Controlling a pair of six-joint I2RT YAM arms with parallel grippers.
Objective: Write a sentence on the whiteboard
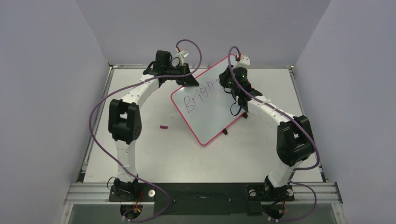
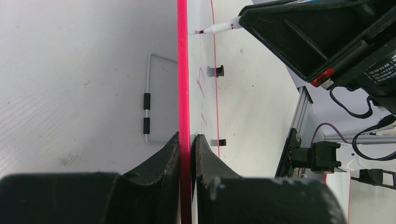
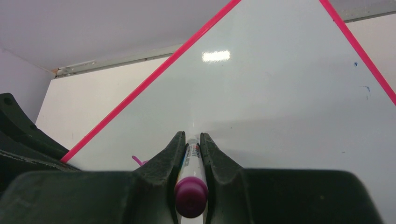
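Observation:
The whiteboard, white with a pink-red frame, stands tilted at the table's middle back. Magenta letters reading about "Brigh" run up its face; the rest of the sentence does not show. My left gripper is shut on the board's far left edge; the left wrist view shows the frame pinched between its fingers. My right gripper is shut on a white marker with a purple end, its tip against the board. The marker tip also shows in the left wrist view.
A small purple marker cap lies on the table left of the board. A wire stand shows behind the board, with black clips on its face side. Grey walls enclose the table; a rail runs along the near edge.

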